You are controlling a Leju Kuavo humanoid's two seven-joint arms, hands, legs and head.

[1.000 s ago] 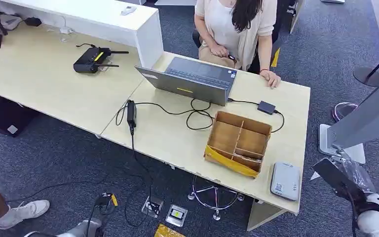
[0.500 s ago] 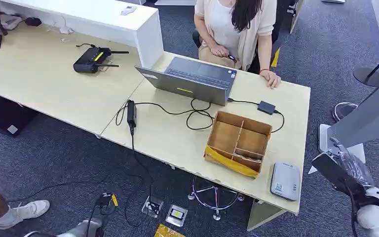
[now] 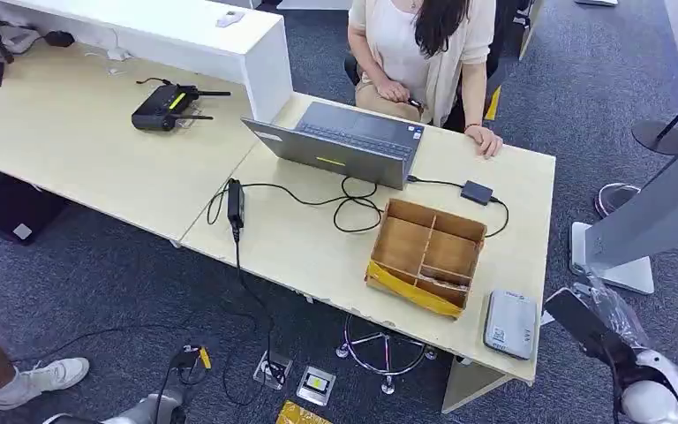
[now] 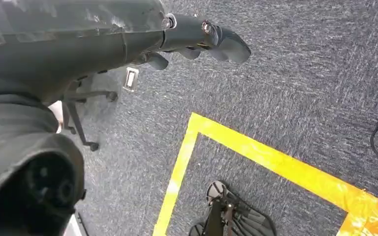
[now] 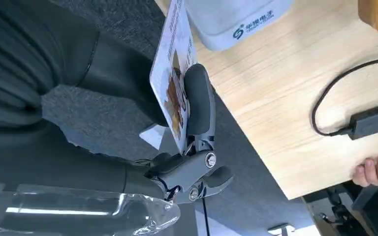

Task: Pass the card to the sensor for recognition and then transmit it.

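My right hand (image 3: pixel 587 327) hangs just off the table's near right corner, beside the white-grey sensor box (image 3: pixel 509 323) lying there. It pinches a printed card (image 5: pixel 173 83) between the thumb and the dark fingers (image 5: pixel 199 105). The card stands on edge, and its far end is close to the sensor (image 5: pixel 236 19) but apart from it. In the head view the card (image 3: pixel 547 315) is a pale sliver at the hand's tip. My left hand (image 4: pixel 202 39) hangs over the carpet and holds nothing.
A divided cardboard box (image 3: pixel 426 256) stands beside the sensor. Behind it are a laptop (image 3: pixel 344 141), looped cables and a small adapter (image 3: pixel 477 192). A person (image 3: pixel 424 44) sits at the table's far side, one hand on the table (image 5: pixel 376 169). A grey stand (image 3: pixel 662 216) is at my right.
My right hand has moved left with the card, closer to the table corner and the sensor. The person and the things on the table have not moved.
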